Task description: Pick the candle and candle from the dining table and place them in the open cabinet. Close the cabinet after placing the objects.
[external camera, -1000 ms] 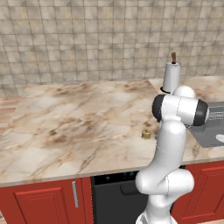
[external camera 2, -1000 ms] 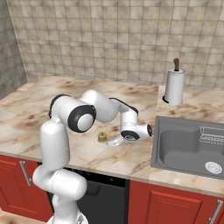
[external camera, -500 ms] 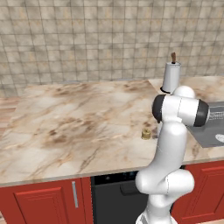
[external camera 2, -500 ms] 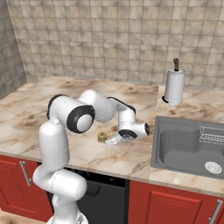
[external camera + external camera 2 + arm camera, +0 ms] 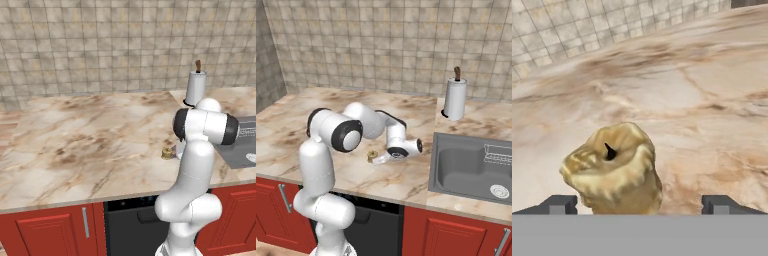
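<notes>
My gripper (image 5: pixel 639 204) stands wide open, holding nothing; the squat brass-gold candle (image 5: pixel 613 170) sits between my fingertips (image 5: pixel 558 204) on the dining table (image 5: pixel 712 100), near its front edge. I judge it light, stiff, waxy and perhaps slick, so I'd clamp its lumpy sides low. I can read no writing or label on it.

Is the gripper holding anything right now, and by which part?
Nothing is held. The gripper is open, its fingertips spread wide of the squat candle standing on the counter.
</notes>
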